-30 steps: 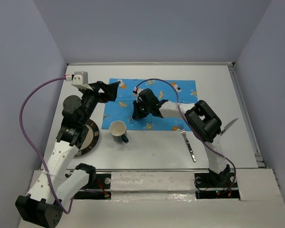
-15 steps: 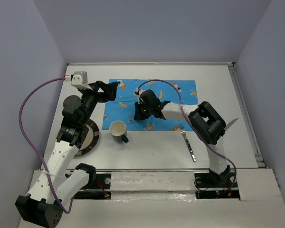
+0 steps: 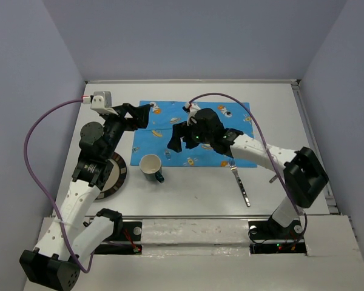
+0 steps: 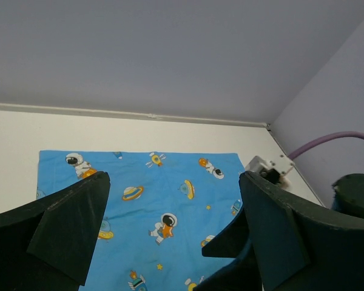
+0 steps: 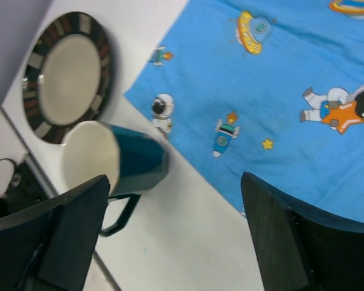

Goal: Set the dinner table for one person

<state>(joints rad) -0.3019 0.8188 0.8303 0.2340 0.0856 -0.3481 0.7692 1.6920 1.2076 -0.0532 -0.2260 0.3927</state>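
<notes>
Main risk is a knock. The right end effector point(image 3: 177, 141) is spread wide with nothing between its fingers (same in the wrist view point(image 5: 174, 180)), and it hangs over the lower-left part of the blue mat point(image 3: 224, 121). The mug point(image 3: 150, 165) sits just beside that corner. A low sweep toward lower left could clip the mug's rim or handle and tip or shove it.

Second risk is the cloth. If the fingers drop there they could snag the mat and bunch it, which would spoil the layout.

Third is arm against arm. The left end effector point(image 3: 142, 115), also spread and empty, hovers at the mat's upper-left edge, near the right one. If both go for the mat's left side they could meet.

The plate point(image 3: 116, 173) lies at left centre of the frame, partly under the left arm, so reaching it looks awkward and it could get dragged. The fork point(image 3: 239, 182) lies lower right of the mat, with its tines on the mat's edge.

The bench point(image 3: 194, 194) is flat, matte white and rectangular. It fills the middle of the top view, with walls on three sides and the mat at its upper centre.
</notes>
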